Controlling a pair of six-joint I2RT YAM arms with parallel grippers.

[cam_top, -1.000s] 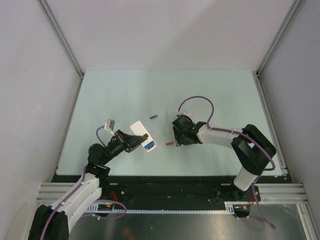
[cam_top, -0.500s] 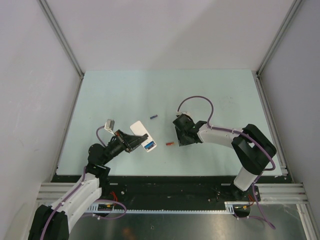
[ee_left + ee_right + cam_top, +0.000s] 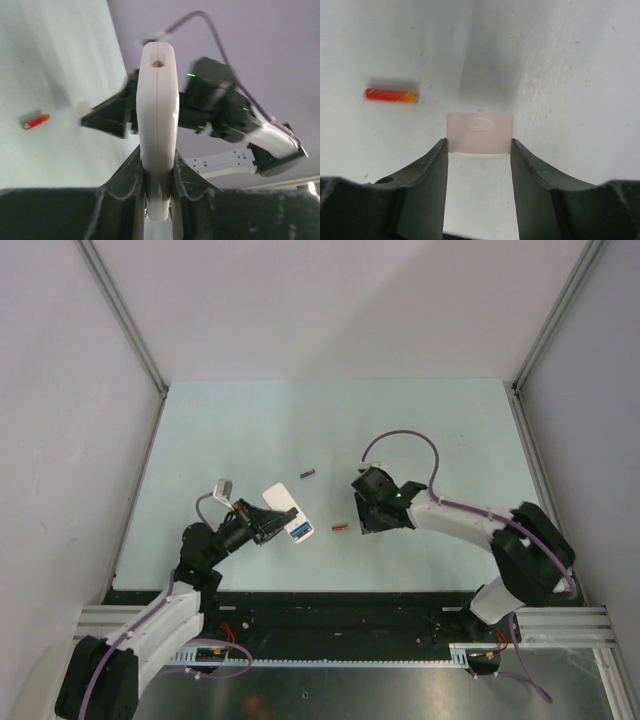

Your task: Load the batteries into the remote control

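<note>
Gripping the remote control edge-on, the left claw is clamped tight on its lower end, so the handset shows the wrist camera its narrow white side. The right claw, to the right of the remote, is closed on a small white cover piece, whose side edges meet both dark fingers.

The step in hand looks like dealing with that cover so the batteries can go in. Done well, that means laying the cover flat on the table clear of the remote. The next grip would be across the middle of the orange-red battery, which lies between the remote and the right claw. A blue-purple battery lies just beyond the remote.

Both are smooth, slim cylinders, likely to roll if nudged. The cover is thin matte plastic with a ribbed oval thumb grip and 1 small tab on its far edge. The remote is smooth white plastic with rounded ends. A blue patch at its near end may be a seated battery, though that cannot be told.
</note>
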